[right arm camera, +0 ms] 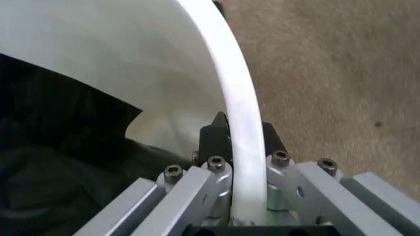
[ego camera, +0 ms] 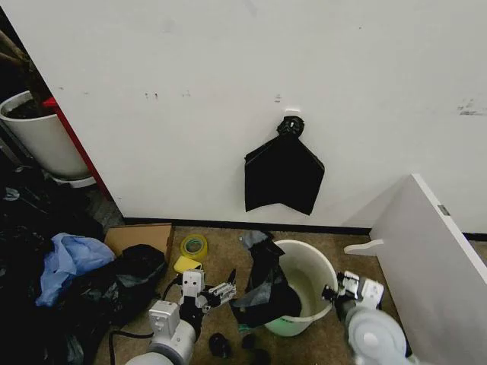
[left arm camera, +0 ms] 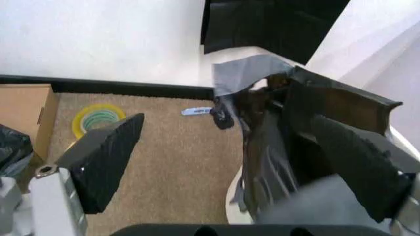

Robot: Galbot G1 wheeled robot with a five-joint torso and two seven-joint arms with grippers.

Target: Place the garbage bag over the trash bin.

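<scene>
The trash bin, a round white bucket, stands on the carpet below the wall. The garbage bag of wrinkled black film is draped over its left rim and hangs partly inside it. My left gripper is at the bag's left edge and open. In the left wrist view its fingers stand wide apart, and the bag lies against the right-hand finger. My right gripper is shut on the bin's right rim, with one finger inside and one outside.
A flat black bag hangs from a hook on the wall above the bin. A white board leans at the right. A yellow tape roll, a cardboard box, blue cloth on black plastic and a white planter lie left.
</scene>
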